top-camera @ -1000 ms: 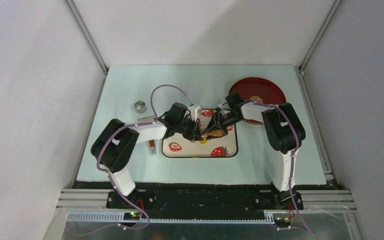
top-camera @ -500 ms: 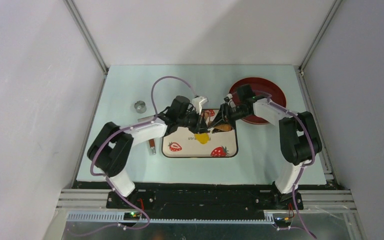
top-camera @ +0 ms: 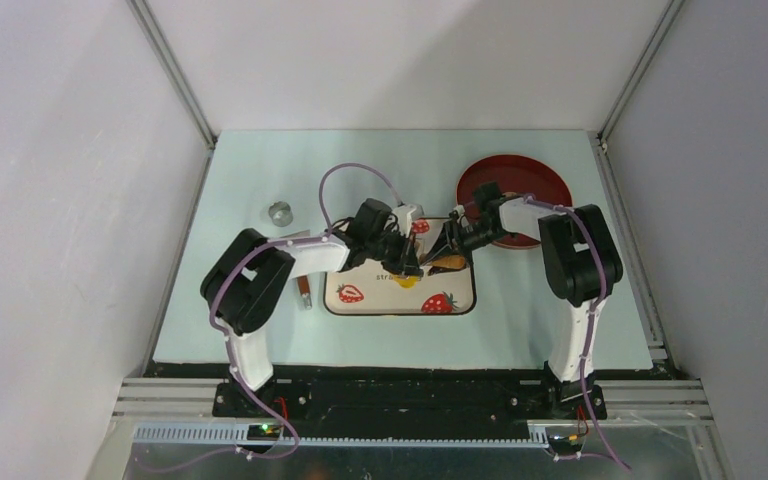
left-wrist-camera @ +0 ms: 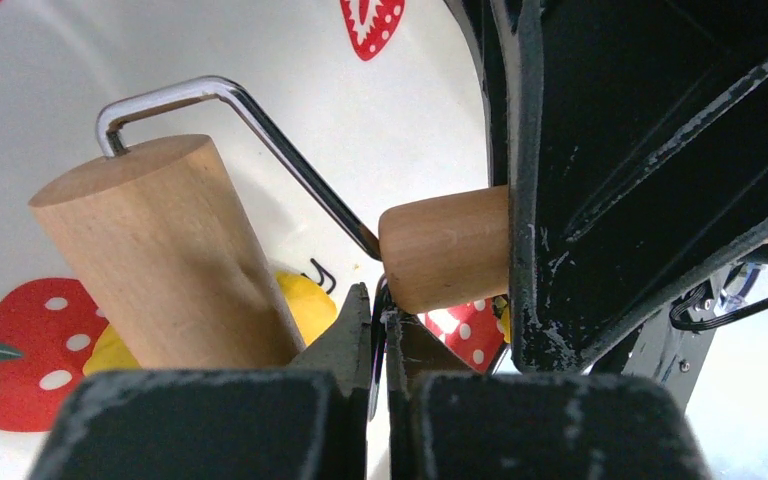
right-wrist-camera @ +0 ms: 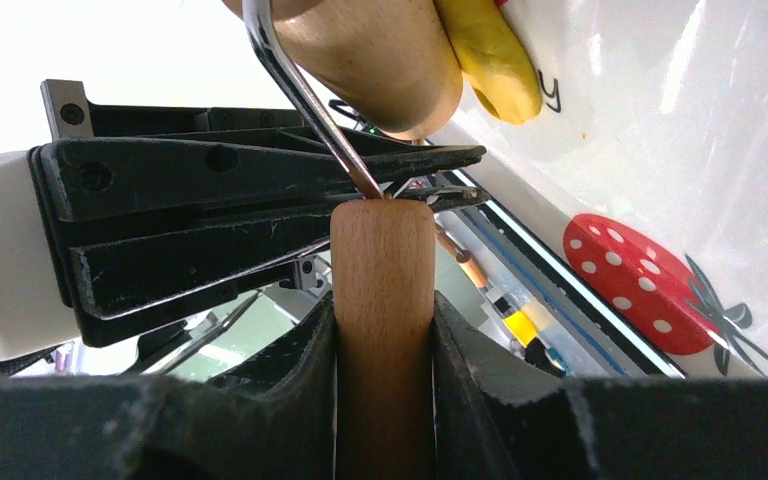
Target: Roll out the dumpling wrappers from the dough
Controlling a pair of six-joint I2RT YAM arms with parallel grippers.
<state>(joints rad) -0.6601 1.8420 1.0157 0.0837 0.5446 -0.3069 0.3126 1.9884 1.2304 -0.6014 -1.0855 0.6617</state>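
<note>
1. Dough (left-wrist-camera: 310,305), a yellow lump, is found on the tray (top-camera: 395,300) near its middle, pressed under the drum of the roller (left-wrist-camera: 160,250).
2. The roller's wooden handle is clamped between the fingers of the right claw (right-wrist-camera: 382,310), which is part-closed around it; a bent steel wire joins handle and drum.
3. The left claw (left-wrist-camera: 377,305) is closed fully with nothing seen between its fingers. Its tips are set just beside the wire where it enters the handle; whether they press on it cannot be told.
4. From above, the far half of the tray is covered by both wrists, and most of the dough is hidden by them.
5. A red plate (top-camera: 535,180) is set just beyond the tray's right corner, its near edge crossed by the right arm.
6. A metal ring (top-camera: 280,212) is placed well left of the tray, and a thin tool (top-camera: 304,290), too small to identify, lies beside the tray's left edge.
7. Everything is laid on a pale green table (top-camera: 260,330), enclosed by plain white walls with metal rails at the corners.
</note>
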